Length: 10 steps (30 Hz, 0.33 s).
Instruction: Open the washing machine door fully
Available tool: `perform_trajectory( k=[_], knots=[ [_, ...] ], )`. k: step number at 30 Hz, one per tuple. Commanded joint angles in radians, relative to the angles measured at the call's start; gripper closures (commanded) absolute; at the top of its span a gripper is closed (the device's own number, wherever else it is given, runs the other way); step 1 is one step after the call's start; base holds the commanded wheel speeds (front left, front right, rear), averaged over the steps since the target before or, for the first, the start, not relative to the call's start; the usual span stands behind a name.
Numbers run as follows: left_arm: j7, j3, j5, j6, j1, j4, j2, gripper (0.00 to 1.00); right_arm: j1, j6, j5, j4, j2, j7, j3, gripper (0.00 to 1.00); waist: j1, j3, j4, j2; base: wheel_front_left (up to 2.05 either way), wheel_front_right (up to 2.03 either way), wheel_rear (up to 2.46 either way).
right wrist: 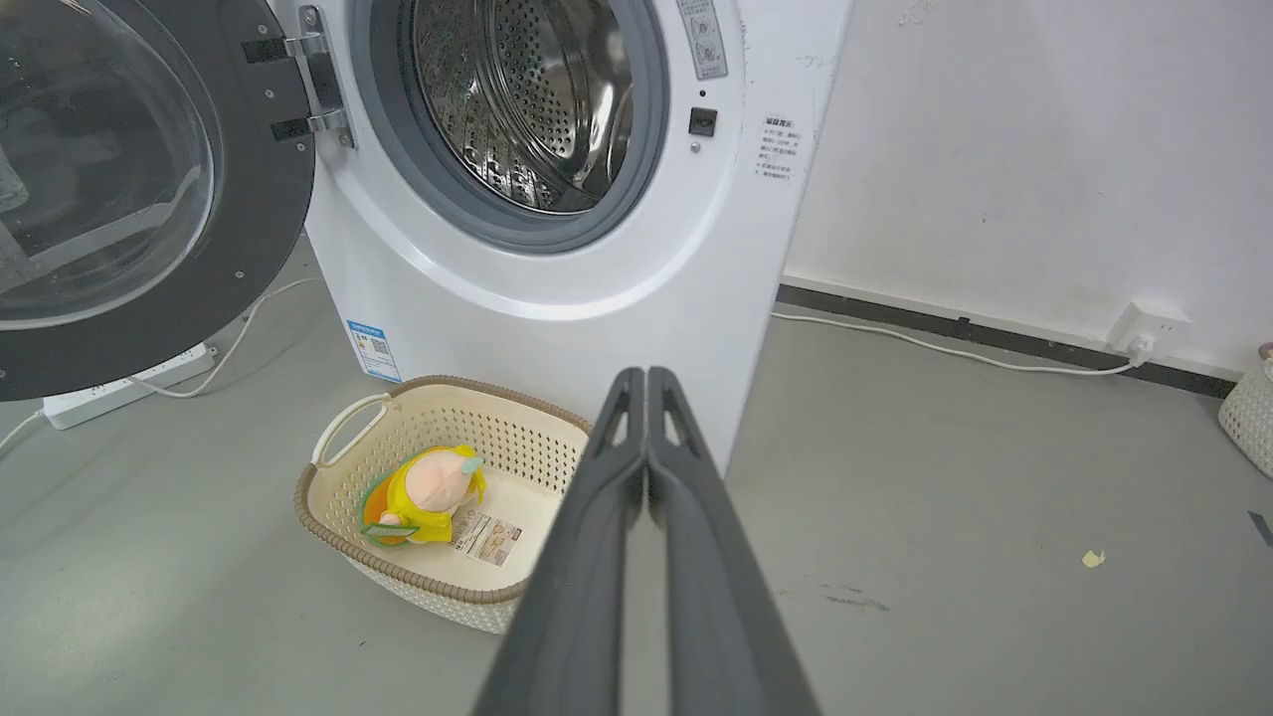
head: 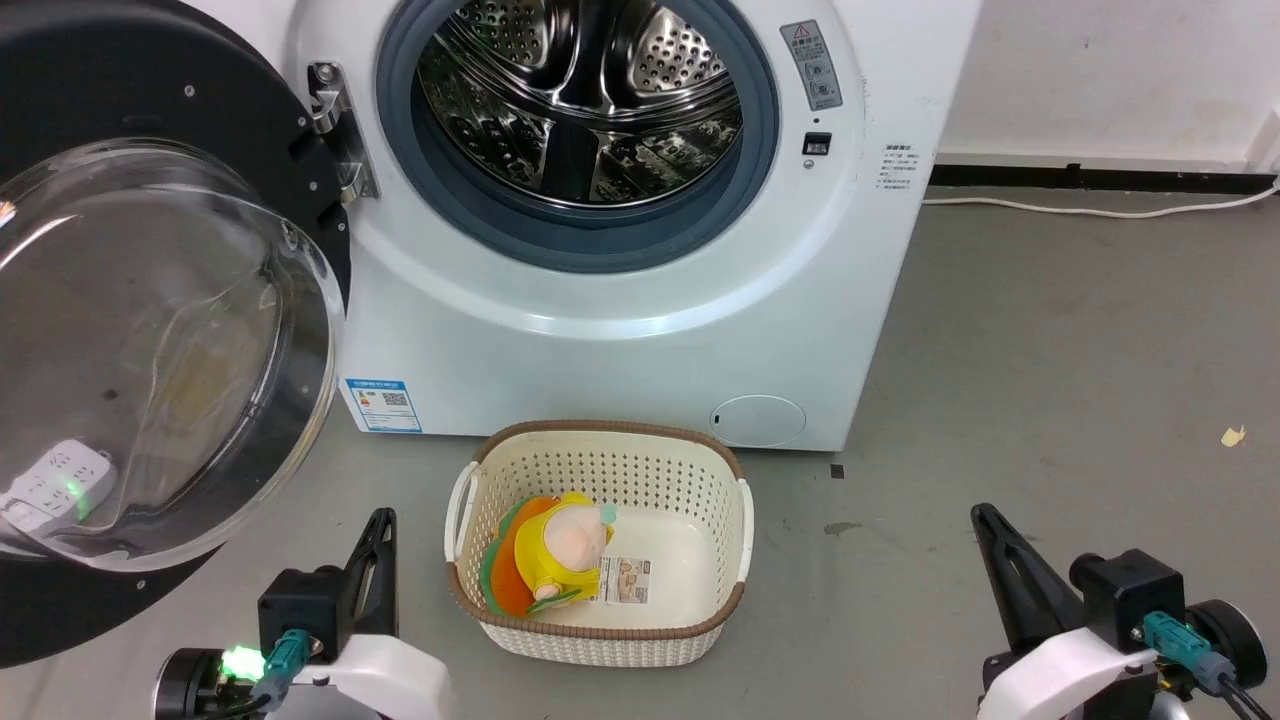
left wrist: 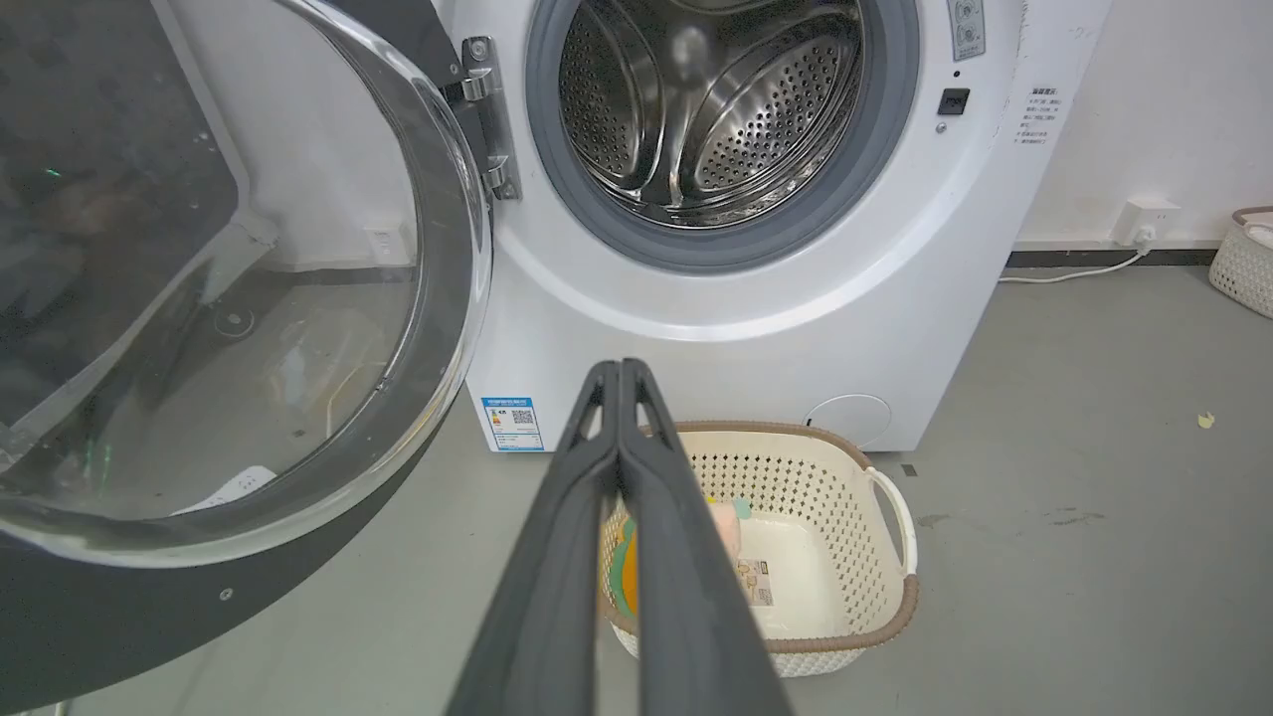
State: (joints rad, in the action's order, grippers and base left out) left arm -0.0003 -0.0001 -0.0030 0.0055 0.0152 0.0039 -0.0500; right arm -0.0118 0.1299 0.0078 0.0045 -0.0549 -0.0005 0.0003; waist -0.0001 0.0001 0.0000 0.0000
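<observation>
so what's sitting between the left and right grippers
In the head view, a cream laundry basket holding a yellow plush toy sits between the left gripper and the right gripper.

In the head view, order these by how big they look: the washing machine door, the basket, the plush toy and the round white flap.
1. washing machine door, cut off by the frame edge and nearest the camera, which inflates it
2. basket
3. plush toy
4. round white flap, clearly smallest

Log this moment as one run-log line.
washing machine door: open wide | left gripper: shut, empty | right gripper: shut, empty
</observation>
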Motion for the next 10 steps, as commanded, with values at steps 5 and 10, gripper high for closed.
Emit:
perform_trajectory(
  k=[5,10],
  knots=[
    [0.0,0.0,0.003,-0.005,-0.015,-0.004,0.0,1.0,0.012,0.001,-0.008,-0.005,0.005,0.0,0.0,1.0,0.0001,0.0,0.0,0.0,0.0,0.0,0.0],
    [0.0,0.0,0.003,-0.005,-0.015,-0.004,0.0,1.0,0.012,0.001,-0.008,-0.005,0.005,0.0,0.0,1.0,0.0001,0.0,0.0,0.0,0.0,0.0,0.0]
  ],
)
